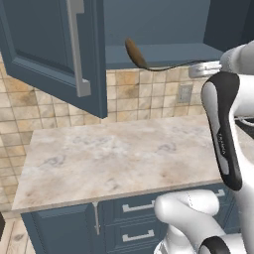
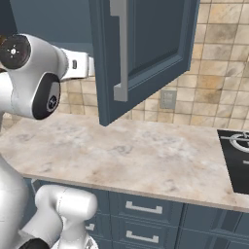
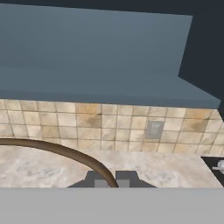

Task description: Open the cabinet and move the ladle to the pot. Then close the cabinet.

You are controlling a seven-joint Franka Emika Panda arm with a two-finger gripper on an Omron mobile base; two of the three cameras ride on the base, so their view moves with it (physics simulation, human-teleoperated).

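Ladle first: the dark brown ladle (image 1: 135,53) with its oval bowl and long thin curved handle hangs in the air just in front of the open shelf of the large blue-grey wall cabinet (image 1: 44,44). From my seat I judge it has been pulled clear of the shelf edge so it can travel without snagging. In the hand view the two-finger gripper (image 3: 111,183) has its tips pressed together on the end of the ladle's handle, which arcs away to the left. Holding it at the far end keeps the bowl well out from the hand, but I expect it to swing. Both recessed-panel doors stand open, the right door (image 2: 146,48) jutting over the beige marbled countertop (image 2: 131,155). I see the black cooktop (image 2: 236,155) off to the right; I cannot see the pot itself.
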